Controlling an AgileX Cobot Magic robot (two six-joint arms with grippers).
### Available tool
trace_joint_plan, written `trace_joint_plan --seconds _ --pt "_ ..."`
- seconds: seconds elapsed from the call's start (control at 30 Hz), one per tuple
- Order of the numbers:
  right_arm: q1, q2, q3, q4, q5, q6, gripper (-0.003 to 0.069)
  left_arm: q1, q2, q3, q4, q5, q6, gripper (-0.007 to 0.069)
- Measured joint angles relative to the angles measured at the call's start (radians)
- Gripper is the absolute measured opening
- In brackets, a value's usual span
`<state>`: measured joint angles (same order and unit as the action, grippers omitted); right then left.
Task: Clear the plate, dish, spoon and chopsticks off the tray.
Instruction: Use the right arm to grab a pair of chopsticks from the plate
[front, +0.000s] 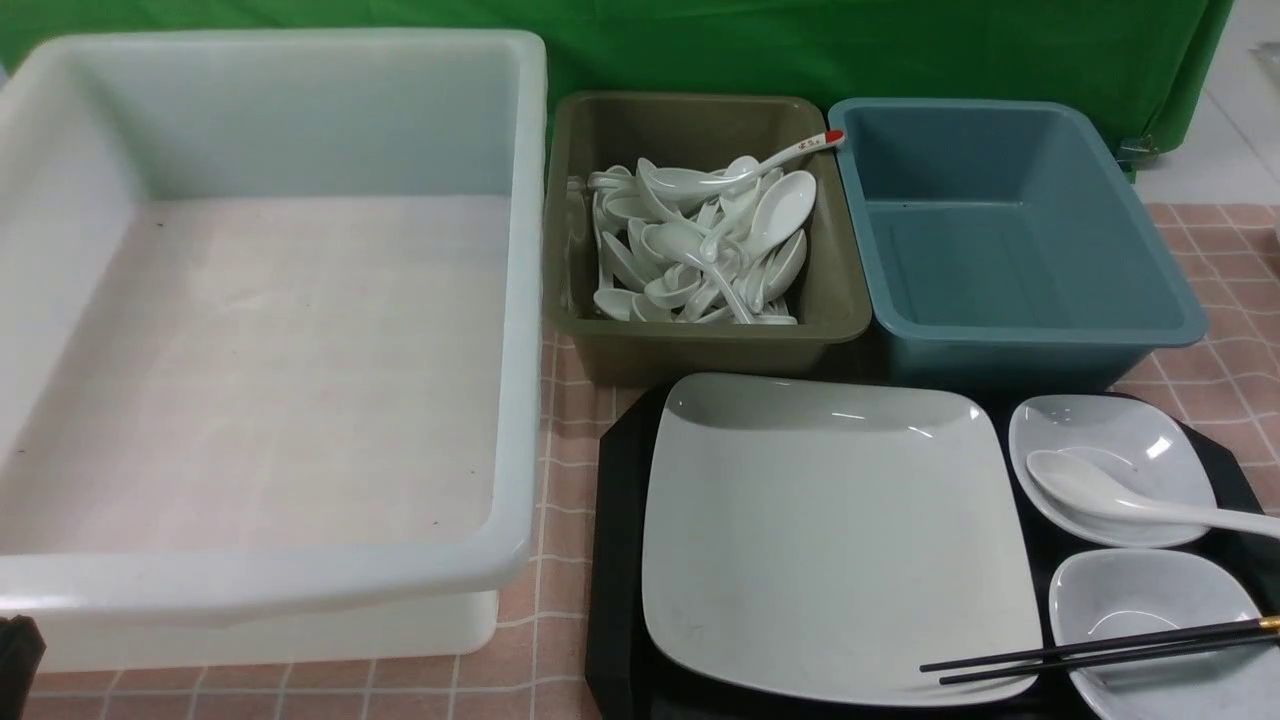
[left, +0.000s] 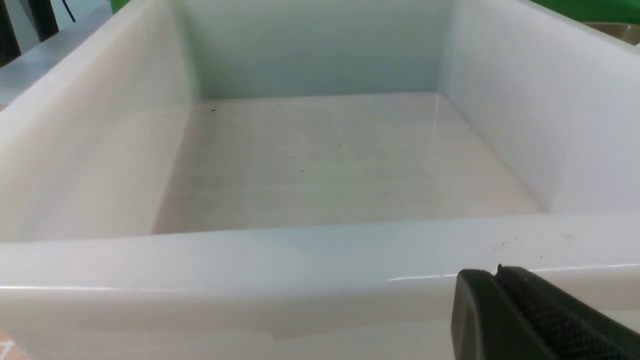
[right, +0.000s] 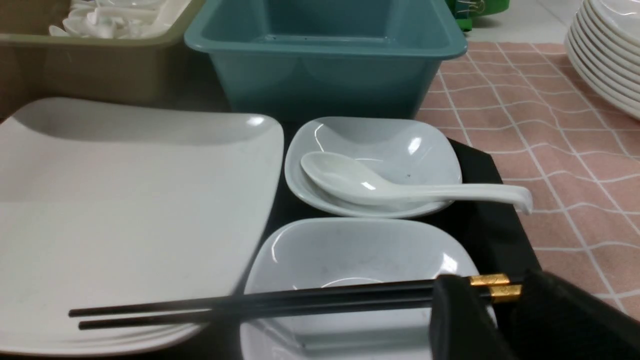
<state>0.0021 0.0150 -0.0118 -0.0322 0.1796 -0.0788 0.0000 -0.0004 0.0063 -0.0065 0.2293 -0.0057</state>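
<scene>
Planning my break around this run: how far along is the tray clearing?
Done: nothing visibly. The plate, the far dish with the spoon on it, the near dish and the chopsticks across it all sit on the tray. In hand: the right end effector is open near the chopsticks' gold ends, not gripping them. Left: everything, chopsticks likely first.

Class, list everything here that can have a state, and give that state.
white tub, empty.
olive bin, holding heaped spoons.
blue bin, empty.
plate, flat on tray.
spoon, lying in far dish.
chopsticks, lying across near dish and plate.
left gripper, shut.
right gripper, open, at chopsticks' gold ends.
</scene>
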Motion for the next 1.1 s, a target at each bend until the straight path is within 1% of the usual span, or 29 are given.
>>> trace_joint_plan --seconds 0.97,1.0,1.1 --pt "0.0 0.0 0.0 0.0 -0.007 0.0 0.0242 0.0 0.0 0.0 0.0 0.0 -0.001 0.0005" --pt "0.0 0.0 0.0 0.009 -0.011 0.007 0.0242 0.0 0.0 0.0 0.0 0.0 -0.001 0.0005" --pt "0.0 0.0 0.001 0.129 -0.016 0.155 0.0242 0.0 0.0 0.0 0.0 0.0 -0.001 0.0005"
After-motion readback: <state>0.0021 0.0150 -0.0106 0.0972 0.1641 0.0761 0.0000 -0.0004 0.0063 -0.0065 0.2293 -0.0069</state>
